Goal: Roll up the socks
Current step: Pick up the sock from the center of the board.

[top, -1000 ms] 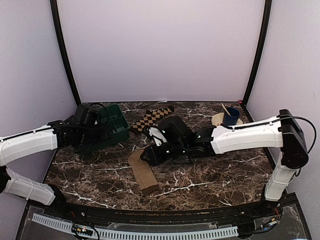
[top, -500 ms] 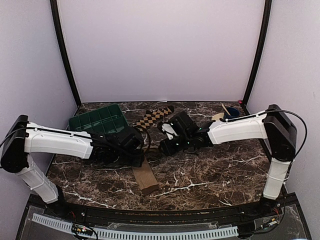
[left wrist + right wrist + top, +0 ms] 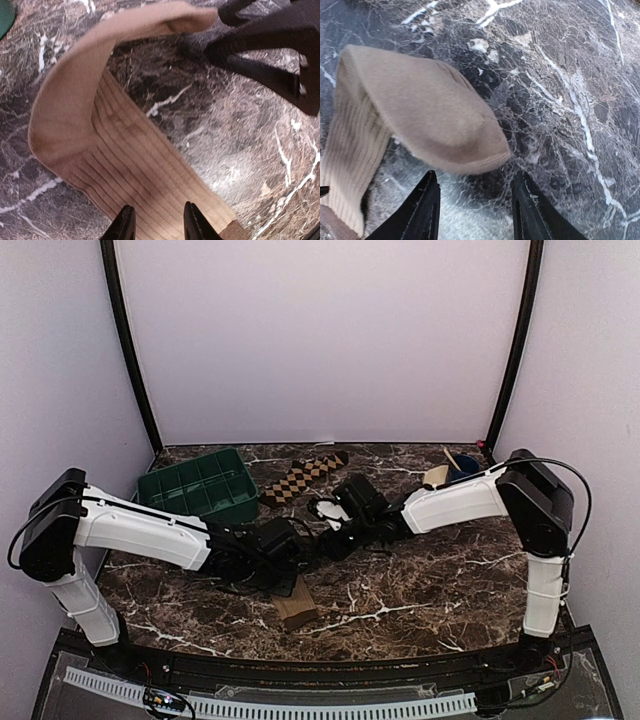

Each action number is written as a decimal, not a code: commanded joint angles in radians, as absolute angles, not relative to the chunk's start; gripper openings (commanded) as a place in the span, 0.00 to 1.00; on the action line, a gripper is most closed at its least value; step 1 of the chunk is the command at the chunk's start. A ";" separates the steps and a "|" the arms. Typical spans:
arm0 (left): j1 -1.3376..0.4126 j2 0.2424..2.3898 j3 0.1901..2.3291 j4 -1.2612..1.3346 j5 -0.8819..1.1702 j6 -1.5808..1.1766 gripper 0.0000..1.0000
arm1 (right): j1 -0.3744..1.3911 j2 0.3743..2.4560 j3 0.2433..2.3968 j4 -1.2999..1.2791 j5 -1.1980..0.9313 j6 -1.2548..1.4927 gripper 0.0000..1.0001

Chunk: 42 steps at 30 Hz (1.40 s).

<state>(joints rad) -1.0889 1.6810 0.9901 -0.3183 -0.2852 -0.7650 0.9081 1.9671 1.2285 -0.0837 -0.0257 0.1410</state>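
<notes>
The tan sock point(image 3: 297, 606) lies at the table's middle front, mostly under my two grippers. In the left wrist view the tan sock point(image 3: 75, 100) is folded back on itself, foot part arching over the ribbed leg. My left gripper point(image 3: 157, 226) hovers over the ribbed part, jaws apart, fabric flat beneath them. My right gripper point(image 3: 477, 205) stands open just short of the sock's rounded end point(image 3: 435, 115), nothing between its fingers. Those right fingers point(image 3: 265, 55) show opposite in the left wrist view. The checkered sock point(image 3: 300, 477) lies flat behind, untouched.
A green tray point(image 3: 200, 485) stands at the back left. A blue cup point(image 3: 462, 470) sits on a tan disc at the back right, partly behind the right arm. Both grippers, left point(image 3: 292, 552) and right point(image 3: 327, 528), nearly meet at the table's middle.
My left arm swung from the green tray to the tan sock and its jaws narrowed. My right gripper drew back from the sock, whose upper end is now folded over.
</notes>
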 commanded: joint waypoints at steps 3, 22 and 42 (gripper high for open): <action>-1.112 1.669 0.938 -0.315 -0.276 -0.826 0.34 | 0.884 2.029 1.284 -0.013 -0.016 0.056 0.41; -1.113 1.625 0.815 -0.246 -0.273 -0.904 0.33 | 0.857 2.082 1.301 0.097 -0.172 -0.051 0.32; -1.085 1.527 0.764 -0.312 -0.361 -0.894 0.33 | 0.826 2.008 1.384 -0.046 -0.196 -0.030 0.00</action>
<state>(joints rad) -1.1023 1.5967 0.7780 -0.2390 -0.3027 -0.9127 0.8421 2.0682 1.3388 0.0418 -0.1913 -0.0872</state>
